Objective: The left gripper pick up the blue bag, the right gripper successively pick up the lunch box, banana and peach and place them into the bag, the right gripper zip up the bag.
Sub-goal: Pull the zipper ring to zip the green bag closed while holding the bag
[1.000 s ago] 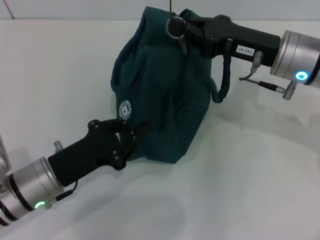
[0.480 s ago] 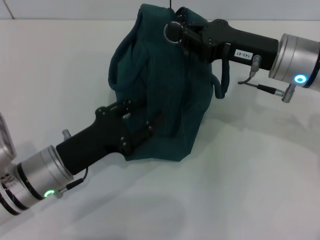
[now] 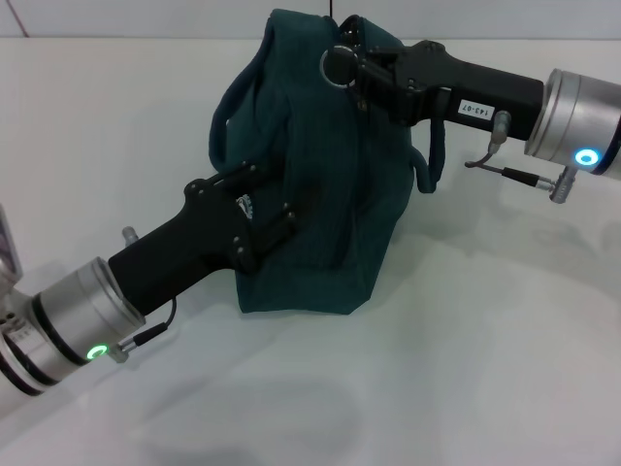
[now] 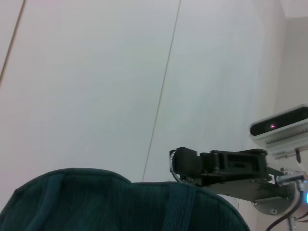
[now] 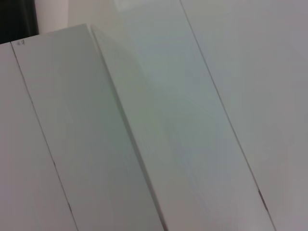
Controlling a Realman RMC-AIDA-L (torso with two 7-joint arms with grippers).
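Standing upright on the white table (image 3: 466, 369), near its far middle: the blue bag (image 3: 330, 194), dark teal, bulging, top drawn together. One rope handle (image 3: 434, 160) hanging down the bag's right side.

Pressed against the bag's front left face from the near left: the left gripper (image 3: 267, 218), green ring lit on its wrist, black fingers spread flat on the fabric, partly covering a small white logo (image 3: 245, 205). No fabric seen pinched between them, so resting open against the cloth rather than clamped, though hard to be sure from the head view.

Reaching in from the right at the bag's top: the right gripper (image 3: 357, 68), blue ring lit, fingertips closed right at the metal ring zip pull (image 3: 337, 64), apparently pinching it.

Left wrist view: bag's top (image 4: 120, 202) filling the lower part, right gripper (image 4: 185, 163) just above it. Right wrist view: only pale wall panels.
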